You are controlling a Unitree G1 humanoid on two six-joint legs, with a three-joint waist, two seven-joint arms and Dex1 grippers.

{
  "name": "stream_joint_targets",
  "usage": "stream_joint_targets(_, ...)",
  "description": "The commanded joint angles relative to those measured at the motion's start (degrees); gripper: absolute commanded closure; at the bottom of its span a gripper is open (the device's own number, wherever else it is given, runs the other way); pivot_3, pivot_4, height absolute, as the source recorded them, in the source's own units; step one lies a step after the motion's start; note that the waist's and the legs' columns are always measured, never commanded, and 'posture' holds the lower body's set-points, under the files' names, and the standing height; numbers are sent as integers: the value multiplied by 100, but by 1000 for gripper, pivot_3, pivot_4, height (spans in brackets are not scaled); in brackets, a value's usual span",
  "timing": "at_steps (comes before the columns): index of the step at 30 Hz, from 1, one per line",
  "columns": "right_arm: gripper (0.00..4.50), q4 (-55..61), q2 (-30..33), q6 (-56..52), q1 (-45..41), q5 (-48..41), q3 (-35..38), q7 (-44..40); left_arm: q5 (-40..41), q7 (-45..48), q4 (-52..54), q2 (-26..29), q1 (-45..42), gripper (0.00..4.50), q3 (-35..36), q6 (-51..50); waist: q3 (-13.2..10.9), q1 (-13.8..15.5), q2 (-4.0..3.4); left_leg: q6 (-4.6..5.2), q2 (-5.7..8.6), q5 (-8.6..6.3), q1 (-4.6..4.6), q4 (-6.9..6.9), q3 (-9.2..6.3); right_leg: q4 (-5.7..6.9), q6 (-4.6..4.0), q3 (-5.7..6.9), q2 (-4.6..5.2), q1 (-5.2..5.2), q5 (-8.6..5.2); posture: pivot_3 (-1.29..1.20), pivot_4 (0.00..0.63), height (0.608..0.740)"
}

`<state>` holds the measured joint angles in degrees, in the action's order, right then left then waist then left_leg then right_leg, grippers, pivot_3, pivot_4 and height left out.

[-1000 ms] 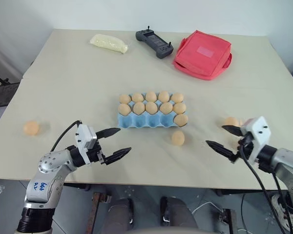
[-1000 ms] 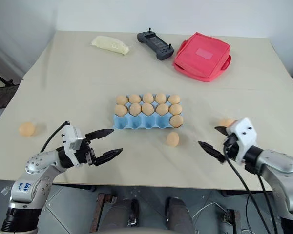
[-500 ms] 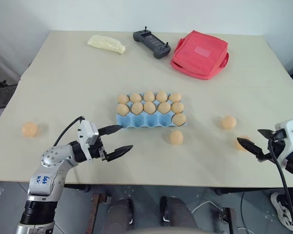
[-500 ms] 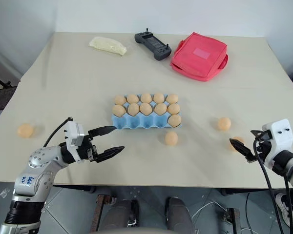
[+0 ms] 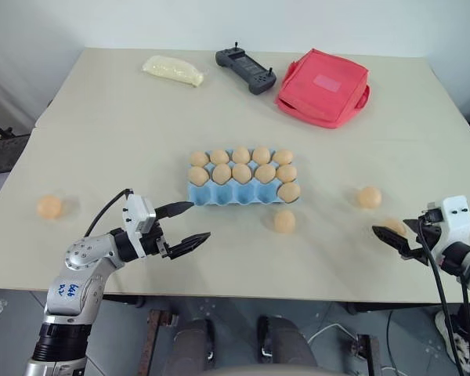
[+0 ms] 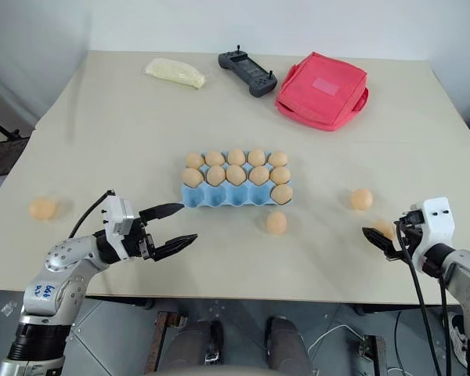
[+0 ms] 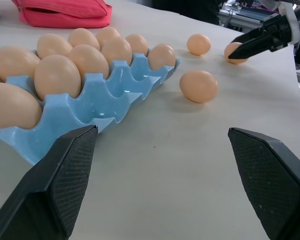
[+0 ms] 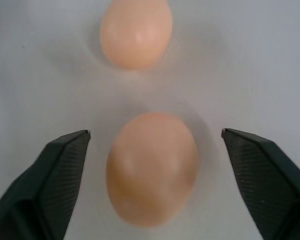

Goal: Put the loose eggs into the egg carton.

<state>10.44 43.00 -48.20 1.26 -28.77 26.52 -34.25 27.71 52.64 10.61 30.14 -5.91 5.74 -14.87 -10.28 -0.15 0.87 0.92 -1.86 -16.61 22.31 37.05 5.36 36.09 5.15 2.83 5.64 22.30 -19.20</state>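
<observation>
**Eggs loose on table, both grippers empty**

Table (image 5: 102, 133) edge runs close under both arms; far edge carries a pale packet (image 5: 172, 70), a black controller (image 5: 247, 70) and a red pouch (image 5: 323, 87), all well apart from the work area.

Left to right along the near half:

- Lone egg (image 5: 50, 207) near the left edge, bare tabletop all round it.
- Left gripper (image 5: 183, 223) hangs over the tabletop, pointing at the carton's near left corner. Jaws spread wide, nothing between them, touching nothing. Open table between it and the carton.
- Carton (image 5: 219, 196) at mid-table, blue. Back and middle rows full with ten eggs; front row has one egg (image 5: 289, 192) in the right end cup, the other four cups bare.
- Middle egg (image 5: 284, 221) just beside the carton's near right corner, apart from it. Clear ground round it.
- Far right egg (image 5: 368, 197) well right of the carton, free on all sides.
- Near right egg (image 8: 152, 167) close to the near edge, right gripper (image 5: 393, 232) round it. Wrist view puts this egg between the two fingers (image 8: 60, 175) with a gap on each side; jaws fairly wide, not yet touching, holding nothing.
</observation>
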Motion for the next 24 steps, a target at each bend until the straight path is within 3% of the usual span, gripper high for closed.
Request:
stream_joint_targets(1,1295,138,-11,-124,2,-77,44,57,13,-28,155,38,42,0,98,130,0,0,0,0,0,0,0,0,0,0,0,0,0,0,0,0,150,740)
stream_joint_targets(4,2395,332,-38,-224,-24,-158,97,80,12,-31,140,42,58,0,105,159,0,0,0,0,0,0,0,-2,0,0,0,0,0,0,0,0,150,740)
stream_joint_targets(6,2832,580,16,-282,-87,-239,121,56,14,-19,122,56,68,0,119,181,0,-5,0,0,0,0,0,-2,0,0,0,0,0,1,0,0,150,740)
stream_joint_targets(13,2867,1293,313,-893,-1304,-894,-240,-72,-3,25,-3,95,12,0,159,237,-4,-32,-8,3,0,3,0,3,3,11,-4,-5,0,7,3,0,150,740)
stream_joint_targets(18,2867,1241,142,-923,-2449,-854,-1190,-37,-15,38,-72,92,-43,0,170,271,-4,-26,-7,-1,-3,5,2,0,-1,9,-9,-2,0,12,6,0,150,740)
stream_joint_targets(24,2867,809,-600,-794,-3473,-443,-2635,30,-37,7,-85,115,12,0,237,333,-4,-45,-7,-3,-3,4,19,0,1,-5,-5,2,1,21,8,0,150,740)
